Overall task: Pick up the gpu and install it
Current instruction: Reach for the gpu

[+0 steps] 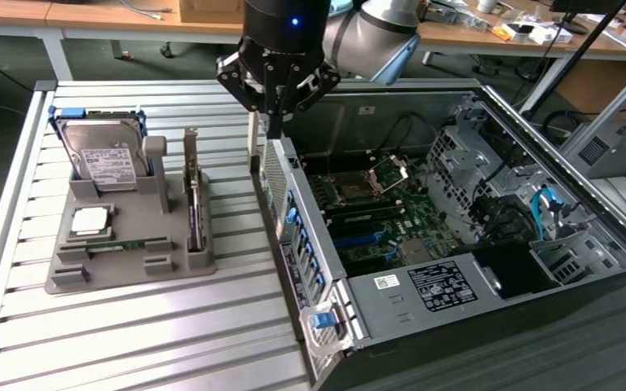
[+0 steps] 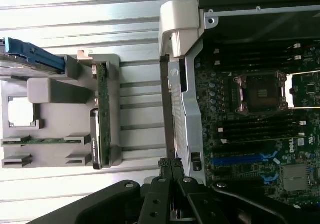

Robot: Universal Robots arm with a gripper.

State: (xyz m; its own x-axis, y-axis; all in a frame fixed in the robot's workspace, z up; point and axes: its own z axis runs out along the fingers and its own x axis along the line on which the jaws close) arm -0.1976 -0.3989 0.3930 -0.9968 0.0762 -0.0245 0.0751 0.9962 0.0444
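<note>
The gpu (image 1: 195,210) stands on its long edge in a slot of the grey holder (image 1: 128,273) on the slatted table, its metal bracket rising at the far end. In the wrist view the gpu (image 2: 99,119) is a thin dark strip along the holder's (image 2: 50,91) edge. My gripper (image 1: 273,130) hangs above the open computer case's rear wall, to the exterior view's right of the gpu and apart from it. The gripper (image 2: 172,168) is shut with nothing between its fingers.
The holder also carries a hard drive (image 1: 101,159), a processor chip (image 1: 90,220) and a green memory stick (image 1: 117,244). The open computer case (image 1: 476,269) lies on its side with the motherboard's blue slots (image 1: 362,236) exposed. Desks with clutter stand behind.
</note>
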